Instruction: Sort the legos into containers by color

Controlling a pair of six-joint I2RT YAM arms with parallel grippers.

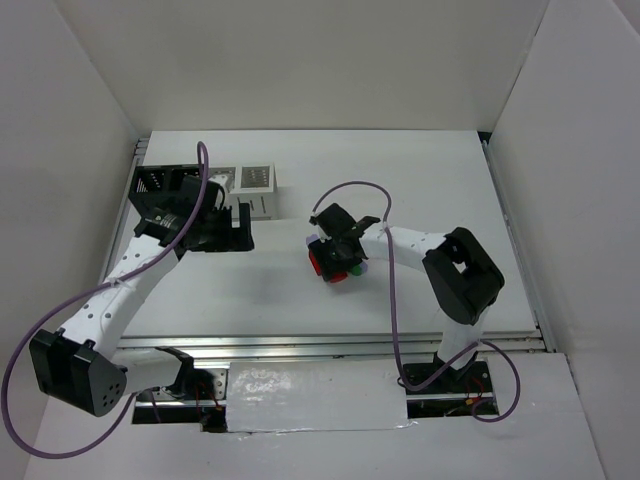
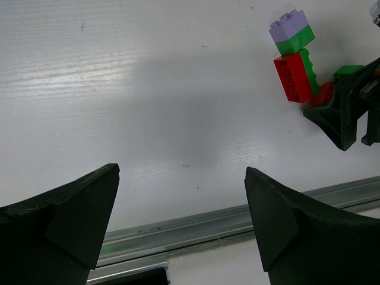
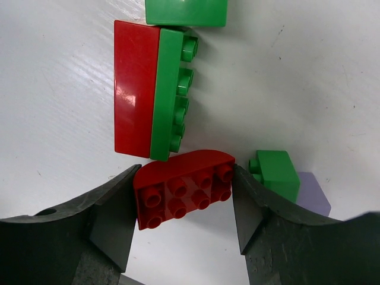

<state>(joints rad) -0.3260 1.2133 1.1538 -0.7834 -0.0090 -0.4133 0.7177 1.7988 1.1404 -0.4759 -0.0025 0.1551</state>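
My right gripper (image 3: 185, 177) is shut on a red curved brick (image 3: 184, 189) that lies on the table; both fingers touch its ends. Just beyond it lies a red brick joined to a green one (image 3: 151, 89), with another green brick (image 3: 186, 12) past that. A small green brick (image 3: 274, 174) and a lavender one (image 3: 312, 195) lie right of my finger. In the top view this cluster (image 1: 338, 268) sits under my right gripper (image 1: 335, 252). My left gripper (image 1: 235, 235) is open and empty (image 2: 181, 178), beside the black bin (image 1: 160, 185) and the joined white bins (image 1: 255, 182).
The left wrist view shows a lavender-on-green stack (image 2: 292, 32), the red-and-green brick (image 2: 294, 77) and my right gripper's finger (image 2: 344, 116) at the far right. A metal rail (image 2: 208, 228) runs along the table's near edge. White walls enclose the table.
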